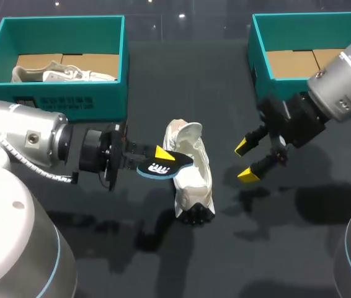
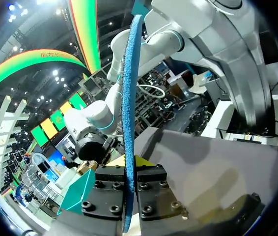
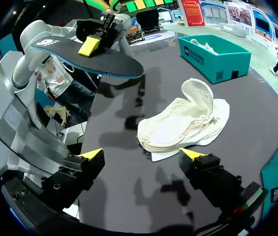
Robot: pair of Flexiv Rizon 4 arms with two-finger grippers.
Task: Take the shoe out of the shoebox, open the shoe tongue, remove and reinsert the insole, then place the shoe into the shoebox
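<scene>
shoeboxes (image 1: 64, 99): 2 | shoes (image 1: 195, 179): 2 | insole (image 1: 162, 167): 1 | grippers (image 1: 244, 161): 2 | arms (image 1: 344, 87): 2

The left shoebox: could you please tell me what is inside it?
A white shoe lies on the shoebox's brown cardboard floor. The near wall hides the shoe's lower edge.

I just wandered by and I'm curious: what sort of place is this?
Probably a robot demo bench for shoe handling: a dark table with two teal boxes, a white shoe lying on it, and the left gripper holding an insole.
</scene>
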